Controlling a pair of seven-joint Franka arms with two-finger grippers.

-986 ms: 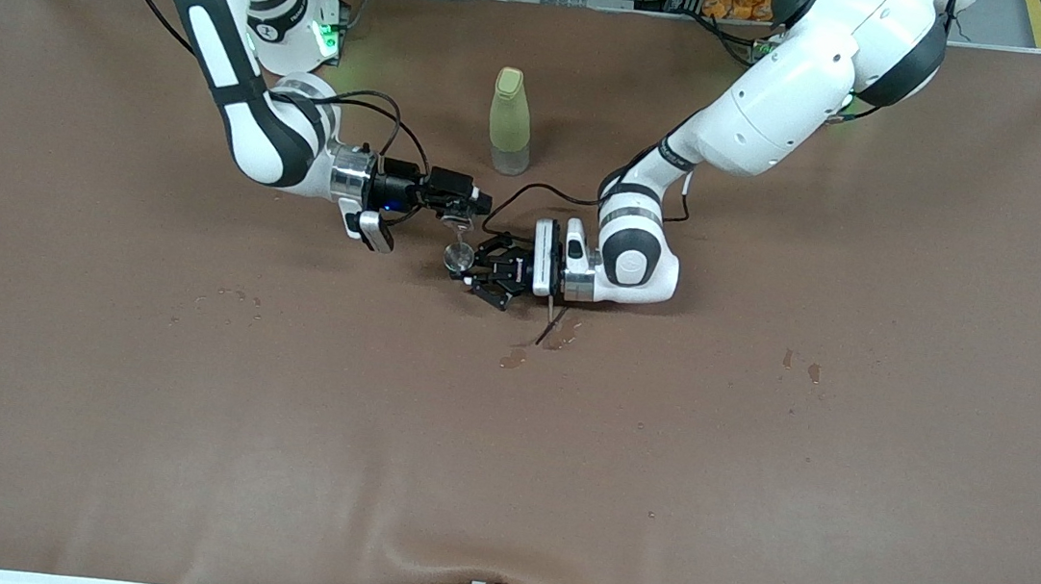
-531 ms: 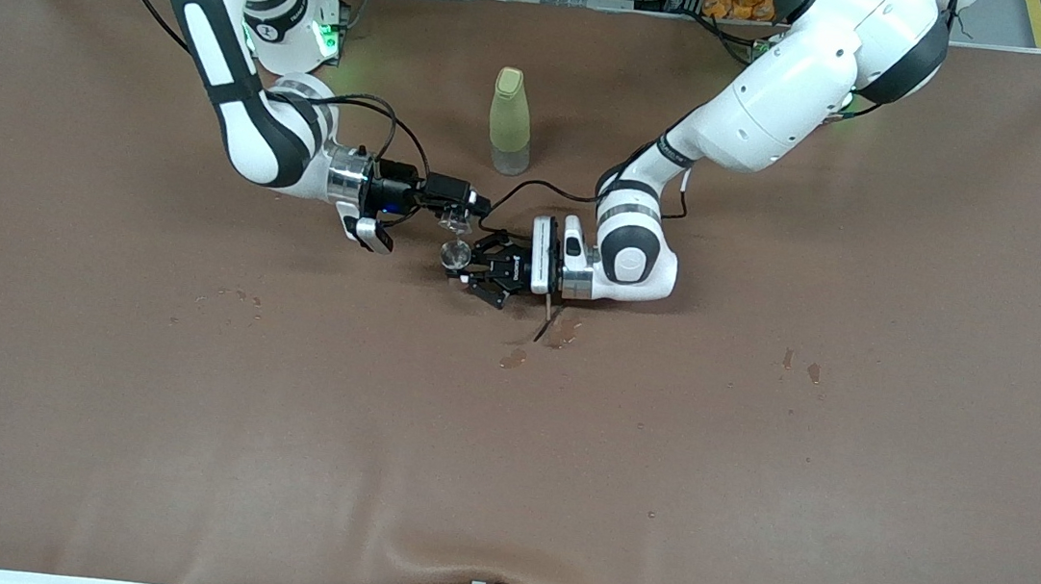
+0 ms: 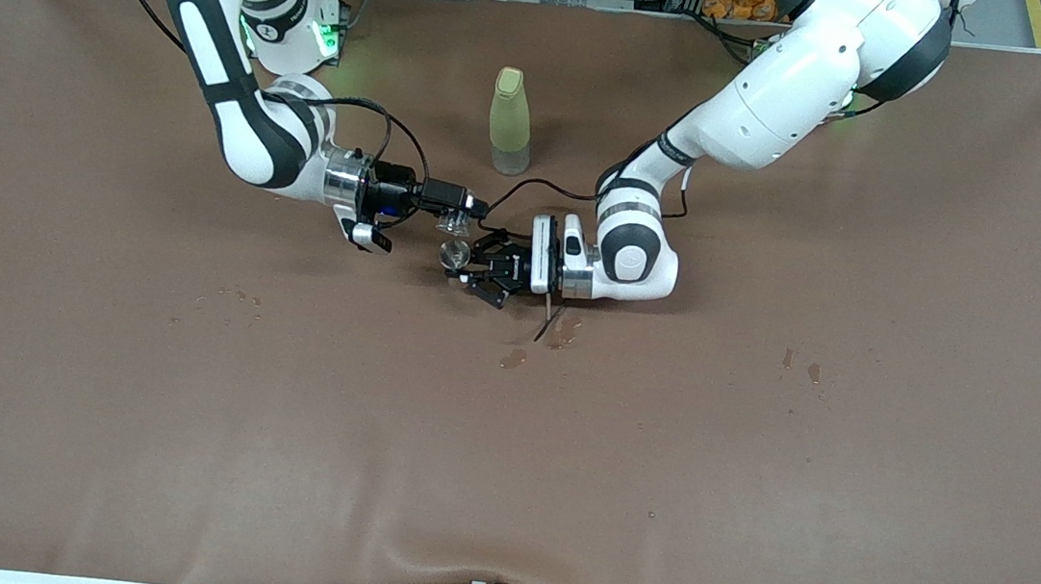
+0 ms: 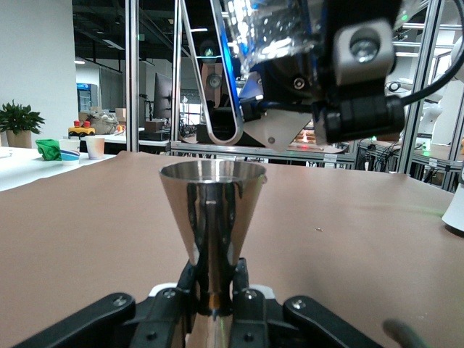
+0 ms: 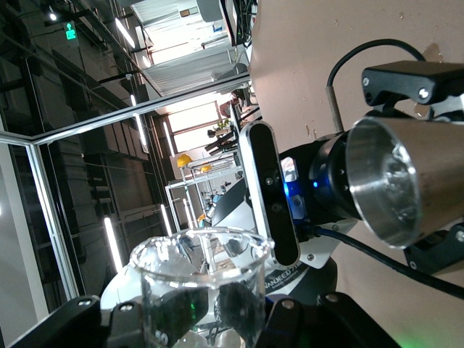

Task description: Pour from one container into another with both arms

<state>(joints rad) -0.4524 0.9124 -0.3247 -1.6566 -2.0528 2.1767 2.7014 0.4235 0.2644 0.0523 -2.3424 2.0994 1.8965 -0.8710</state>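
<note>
Tilted less far than a second ago, the clear glass cup [image 3: 453,220] lies sideways, pinched by the right gripper [image 3: 461,210] just above the silver metal cup [image 3: 457,253]. That cup stands upright, clamped in the left gripper [image 3: 470,269] over mid-table, near the yellow-green bottle [image 3: 509,121].

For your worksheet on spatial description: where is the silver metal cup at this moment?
In the front view the silver metal cup is upright in the left gripper, just below the clear glass cup that the right gripper holds, and nearer the camera than the yellow-green bottle.
</note>
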